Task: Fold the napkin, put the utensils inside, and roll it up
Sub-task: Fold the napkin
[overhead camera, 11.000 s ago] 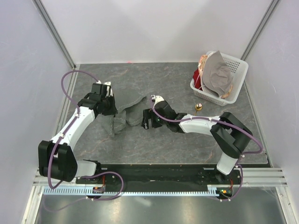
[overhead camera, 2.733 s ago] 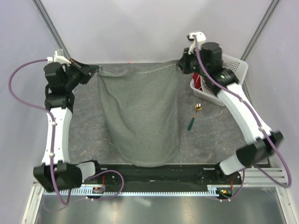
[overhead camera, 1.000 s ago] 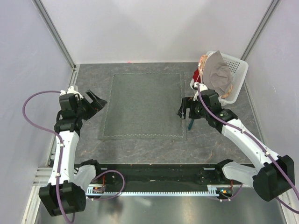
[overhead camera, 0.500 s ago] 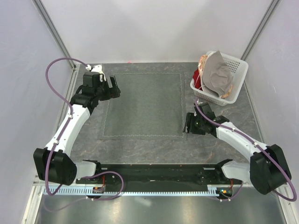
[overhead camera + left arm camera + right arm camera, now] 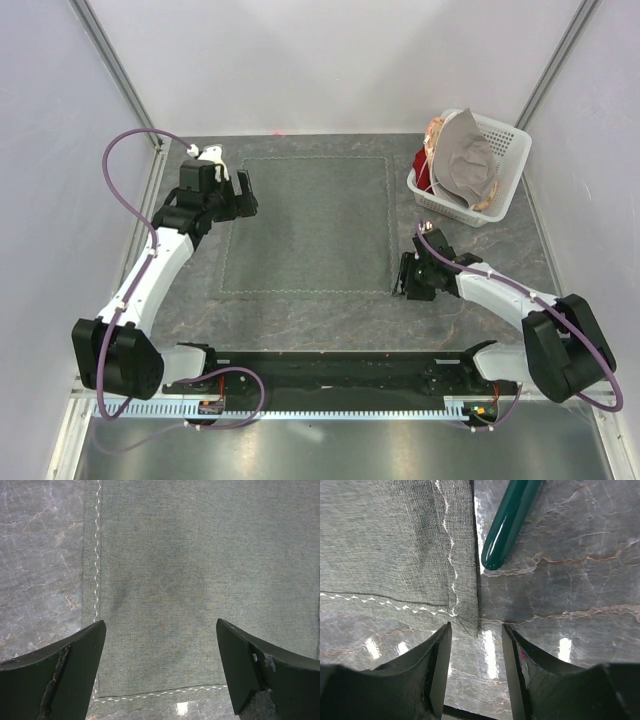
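Two tools, two separate risks. Your left tool (image 5: pixel 160 622) hangs with fingers spread wide, holding nothing; the napkin (image 5: pixel 200 570) lies flat on the desk (image 5: pixel 40 555) straight beneath it, its left hem (image 5: pixel 96 555) under the left finger. Come straight down from there and I judge you will press on flat cloth rather than an edge, and the fingers would rake it into a bunch and spoil the square lay.

Your right tool (image 5: pixel 476 626) sits low at the napkin's near right corner, fingers part-way apart with bare desk showing between them and nothing clamped. The corner tip lies just at the mouth of the gap, nearer the left finger. Shut here and you may nip only the stitched tip, or nothing, and so thin a hold would likely slip on the lift. The spoon (image 5: pixel 512 520) lies further ahead, beyond the right finger, its teal handle end just beside the napkin's edge. Push forward for a deeper bite and that finger could nudge the handle or sweep it under the cloth. Lifting one corner alone would probably skew the fold.
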Robot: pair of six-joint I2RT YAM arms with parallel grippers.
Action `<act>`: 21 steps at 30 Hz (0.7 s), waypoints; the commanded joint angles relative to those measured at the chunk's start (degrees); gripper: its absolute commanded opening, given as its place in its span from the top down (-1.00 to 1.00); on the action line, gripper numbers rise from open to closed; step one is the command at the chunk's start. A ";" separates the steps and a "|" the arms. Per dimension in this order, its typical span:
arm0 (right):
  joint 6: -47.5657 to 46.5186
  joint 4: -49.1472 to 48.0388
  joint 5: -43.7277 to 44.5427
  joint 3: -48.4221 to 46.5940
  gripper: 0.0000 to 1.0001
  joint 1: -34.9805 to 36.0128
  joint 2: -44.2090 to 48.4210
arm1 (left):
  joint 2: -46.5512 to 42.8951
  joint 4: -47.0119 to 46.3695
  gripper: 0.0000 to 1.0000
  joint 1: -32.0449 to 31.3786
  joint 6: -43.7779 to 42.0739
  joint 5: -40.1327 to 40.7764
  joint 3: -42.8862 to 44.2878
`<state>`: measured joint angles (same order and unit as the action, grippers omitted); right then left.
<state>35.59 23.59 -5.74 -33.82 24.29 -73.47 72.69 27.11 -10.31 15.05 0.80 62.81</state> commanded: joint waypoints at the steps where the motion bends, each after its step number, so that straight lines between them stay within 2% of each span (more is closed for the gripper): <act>1: 1.85 -2.59 -0.68 -0.36 -0.05 0.67 -1.67 | -2.11 -2.15 -0.96 0.02 -2.31 -2.20 -0.23; 6: 2.29 -3.64 -1.38 -0.45 -0.01 1.54 -3.52 | -2.55 -2.24 -0.96 0.02 -2.30 -2.38 -0.49; 10: 2.37 -3.56 -1.47 -0.37 0.10 2.42 -3.78 | -2.99 -2.33 -0.97 0.02 -2.22 -2.56 -0.49; 16: 1.85 -3.29 -1.21 -0.45 0.54 3.21 -4.40 | -3.25 -2.24 -0.96 0.02 -2.13 -2.91 -0.49; 21: 1.06 -0.84 -0.07 -2.12 1.00 3.92 -4.22 | -3.16 -2.33 -0.97 0.02 -2.04 -3.35 -0.49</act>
<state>37.08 19.42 -6.79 -34.24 27.35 -77.10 70.85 26.87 -10.31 15.03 -1.67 62.41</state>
